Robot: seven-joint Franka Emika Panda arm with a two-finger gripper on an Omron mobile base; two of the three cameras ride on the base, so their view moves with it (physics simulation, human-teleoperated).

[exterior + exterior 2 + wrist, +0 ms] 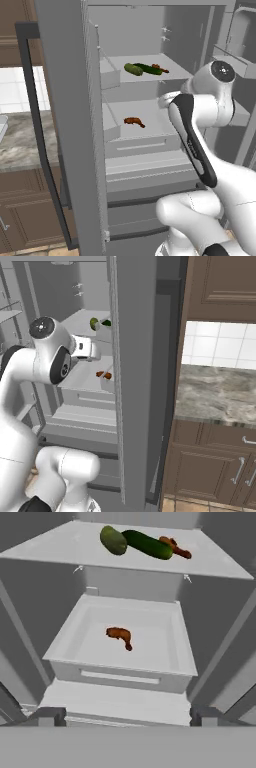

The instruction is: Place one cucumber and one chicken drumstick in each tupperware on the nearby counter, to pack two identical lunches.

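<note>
Trouble could come on the upper fridge shelf (60, 547), where the stubby cucumber (113, 540), long cucumber (148, 544) and one drumstick (175, 547) lie touching; grabbing one may knock another. The second drumstick (119, 635) lies alone below. The gripper (128, 716) hangs spread wide, empty.

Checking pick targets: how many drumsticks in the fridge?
2. One reddish-brown cooked chicken drumstick lies alone on the lower grey fridge shelf; the other is on the upper shelf, beside the long dark green cucumber. None seem hidden.
</note>
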